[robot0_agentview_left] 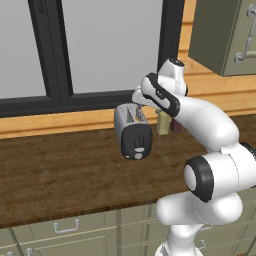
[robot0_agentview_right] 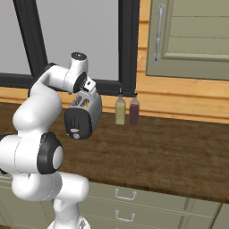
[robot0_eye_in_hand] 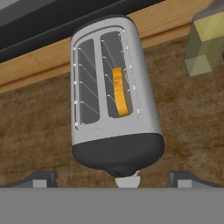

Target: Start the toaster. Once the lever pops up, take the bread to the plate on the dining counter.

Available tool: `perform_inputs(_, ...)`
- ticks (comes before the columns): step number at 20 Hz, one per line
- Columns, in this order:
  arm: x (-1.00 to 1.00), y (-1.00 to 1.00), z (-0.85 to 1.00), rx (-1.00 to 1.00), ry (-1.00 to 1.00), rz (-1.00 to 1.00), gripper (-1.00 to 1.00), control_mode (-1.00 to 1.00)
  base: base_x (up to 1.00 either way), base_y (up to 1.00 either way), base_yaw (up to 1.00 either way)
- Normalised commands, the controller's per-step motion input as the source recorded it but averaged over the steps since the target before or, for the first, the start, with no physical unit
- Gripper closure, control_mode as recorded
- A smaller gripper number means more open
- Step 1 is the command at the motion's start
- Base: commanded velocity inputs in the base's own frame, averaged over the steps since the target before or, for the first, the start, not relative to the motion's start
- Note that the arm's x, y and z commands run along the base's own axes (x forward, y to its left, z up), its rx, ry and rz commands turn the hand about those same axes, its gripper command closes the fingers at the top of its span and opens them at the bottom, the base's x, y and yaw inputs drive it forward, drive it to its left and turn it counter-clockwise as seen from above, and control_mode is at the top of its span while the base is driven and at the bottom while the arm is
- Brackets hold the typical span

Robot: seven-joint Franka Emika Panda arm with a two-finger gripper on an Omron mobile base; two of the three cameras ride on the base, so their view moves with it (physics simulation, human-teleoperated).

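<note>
The silver-grey toaster (robot0_agentview_left: 131, 125) stands on the wood counter below the window, its black end panel (robot0_agentview_left: 136, 142) facing me. In the hand view I look down on the toaster (robot0_eye_in_hand: 109, 87). The bread (robot0_eye_in_hand: 119, 92) sits sunk in the right slot, and the left slot is empty. The silver lever (robot0_eye_in_hand: 127, 180) pokes out under the black end. My gripper (robot0_eye_in_hand: 113, 179) hovers above the toaster's near end, open, with one finger tip (robot0_eye_in_hand: 41, 178) on each side and nothing between them. The plate and the dining counter are out of view.
A yellowish bottle (robot0_agentview_right: 120, 112) and a dark red bottle (robot0_agentview_right: 133, 112) stand against the wall just right of the toaster. A wall cabinet (robot0_agentview_right: 192, 36) hangs at the upper right. Drawers (robot0_agentview_right: 125, 194) run below the wood counter top (robot0_agentview_right: 170, 152).
</note>
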Motion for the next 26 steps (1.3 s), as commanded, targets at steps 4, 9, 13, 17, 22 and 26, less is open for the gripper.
perform_inputs(4,0.00,0.00,0.00,0.00,0.00,0.00,-1.00,-1.00,0.00,0.00,0.00)
perform_inputs(9,0.00,0.00,0.00,0.00,0.00,0.00,-1.00,-1.00,0.00,0.00,0.00)
perform_inputs(13,0.00,0.00,0.00,0.00,0.00,0.00,-1.00,-1.00,0.00,0.00,0.00)
perform_inputs(17,0.00,0.00,0.00,0.00,0.00,0.00,-1.00,-1.00,0.00,0.00,0.00)
perform_inputs(22,0.00,0.00,0.00,0.00,0.00,0.00,-1.00,-1.00,0.00,0.00,0.00)
perform_inputs(26,0.00,0.00,0.00,0.00,0.00,0.00,-1.00,-1.00,0.00,0.00,0.00)
